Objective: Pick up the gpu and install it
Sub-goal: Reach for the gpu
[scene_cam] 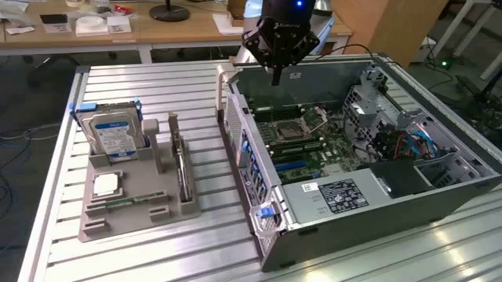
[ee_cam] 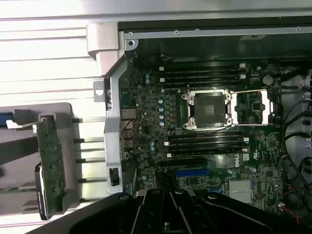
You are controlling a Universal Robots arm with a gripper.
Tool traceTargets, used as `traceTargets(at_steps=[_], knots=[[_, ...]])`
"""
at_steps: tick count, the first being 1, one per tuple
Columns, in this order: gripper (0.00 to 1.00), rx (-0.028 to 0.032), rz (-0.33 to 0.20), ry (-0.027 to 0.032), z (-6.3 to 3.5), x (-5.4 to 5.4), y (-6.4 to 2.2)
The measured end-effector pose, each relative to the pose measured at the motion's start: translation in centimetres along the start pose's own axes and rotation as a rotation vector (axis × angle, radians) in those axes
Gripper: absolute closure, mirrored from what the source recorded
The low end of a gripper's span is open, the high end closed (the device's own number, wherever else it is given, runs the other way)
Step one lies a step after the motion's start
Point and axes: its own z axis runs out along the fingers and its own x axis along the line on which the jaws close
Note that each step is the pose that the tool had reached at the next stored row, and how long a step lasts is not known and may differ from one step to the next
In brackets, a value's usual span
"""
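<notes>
Two cameras caught the same moment from different angles. In the exterior view, the gripper [scene_cam: 274, 81] hung in the upper middle of the frame, over the far edge of the open computer case [scene_cam: 377, 226]. Its fingers were pressed together to a single point and held nothing. The gpu [scene_cam: 182, 170] stood on its long edge in a slot of the grey holder [scene_cam: 133, 218] in the left half of the frame, on the holder's side nearest the case and well apart from the gripper. The hard drive [scene_cam: 114, 136] stood upright on the same holder toward the upper left, and the processor chip [scene_cam: 106, 184] lay flat just below it in the frame. Holder and case both rested on the ribbed metal table [scene_cam: 157, 88]. This view also took in the labelled power supply [scene_cam: 337, 197] at the case's near end, in the lower right.

The wrist view gave what the exterior one could not: the motherboard [ee_cam: 146, 97] seen straight on. The processor socket [ee_cam: 208, 109] lay open with its frame swung aside, and dark memory slots ran on both sides of it. A blue slot [ee_cam: 195, 172] sat close to the gripper's [ee_cam: 169, 207] closed tip. The gpu [ee_cam: 51, 165] showed here too, as a narrow green card in the holder beyond the case wall, untouched.
</notes>
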Motion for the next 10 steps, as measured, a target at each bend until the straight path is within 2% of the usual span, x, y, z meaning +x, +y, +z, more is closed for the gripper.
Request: traceTargets(at_steps=[10], knots=[[0.89,0.0000,0.000,-0.0001,-0.01,0.54,-0.04]])
